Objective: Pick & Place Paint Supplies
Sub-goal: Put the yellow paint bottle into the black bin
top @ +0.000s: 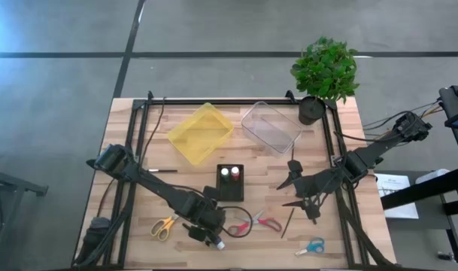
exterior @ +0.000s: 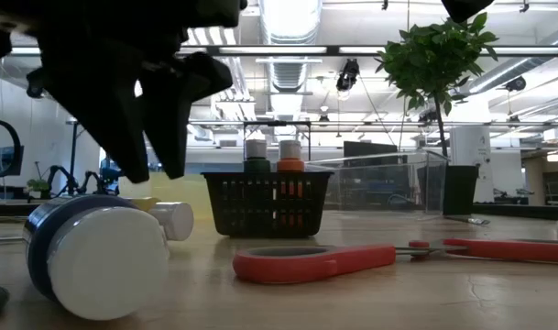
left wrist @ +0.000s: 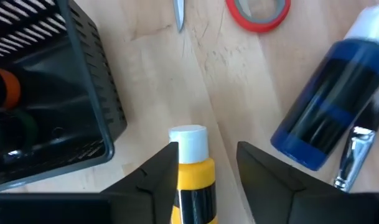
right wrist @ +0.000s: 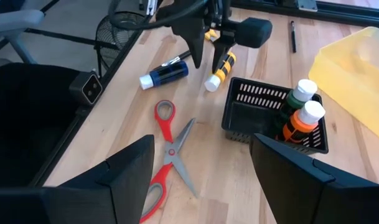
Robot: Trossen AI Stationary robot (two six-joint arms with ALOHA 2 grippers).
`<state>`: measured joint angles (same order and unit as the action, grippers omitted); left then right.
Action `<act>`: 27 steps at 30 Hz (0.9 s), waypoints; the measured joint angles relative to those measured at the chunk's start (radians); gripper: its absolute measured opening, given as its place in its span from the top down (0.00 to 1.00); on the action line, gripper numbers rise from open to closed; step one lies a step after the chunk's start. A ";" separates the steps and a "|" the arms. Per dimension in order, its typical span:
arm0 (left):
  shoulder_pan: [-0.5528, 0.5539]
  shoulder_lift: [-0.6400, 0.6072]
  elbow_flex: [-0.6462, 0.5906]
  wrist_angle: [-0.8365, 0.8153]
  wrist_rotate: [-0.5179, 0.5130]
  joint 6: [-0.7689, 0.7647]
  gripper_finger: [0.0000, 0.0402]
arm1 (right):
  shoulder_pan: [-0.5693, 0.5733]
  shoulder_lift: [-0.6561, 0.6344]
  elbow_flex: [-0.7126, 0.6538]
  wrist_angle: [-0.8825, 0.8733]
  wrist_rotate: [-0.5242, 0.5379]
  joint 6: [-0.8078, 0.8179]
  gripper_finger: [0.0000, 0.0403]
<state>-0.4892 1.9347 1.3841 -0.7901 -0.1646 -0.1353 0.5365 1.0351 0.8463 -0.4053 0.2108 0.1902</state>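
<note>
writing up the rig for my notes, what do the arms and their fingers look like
Both arms are dark, near-black jointed links. The left gripper has two flat, black, angular wedge-like fingers. The right gripper has the same broad matte black fingers. Thin dark cables trail from the right arm's base.

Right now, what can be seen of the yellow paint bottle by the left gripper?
The yellow paint bottle has a white cap, a yellow body and a dark label band, and looks like plastic. It lies on its side on the wooden table, just outside the black basket and beside a blue paint bottle. The left gripper is open with one finger on either side of it, not visibly closed on it.
</note>
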 joint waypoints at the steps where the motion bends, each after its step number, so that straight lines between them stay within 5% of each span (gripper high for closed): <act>1: 0.000 0.000 0.010 -0.011 0.000 0.000 0.54 | 0.000 0.000 0.000 0.000 0.000 0.001 0.35; 10: 0.011 0.001 0.059 -0.048 0.045 0.008 0.37 | 0.000 0.000 0.000 0.000 0.001 0.002 0.35; 27: 0.029 0.059 0.102 -0.137 0.106 0.023 0.50 | 0.000 0.000 0.000 -0.002 0.000 -0.009 0.35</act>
<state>-0.4603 1.9939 1.4862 -0.9267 -0.0587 -0.1121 0.5362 1.0351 0.8463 -0.4071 0.2108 0.1814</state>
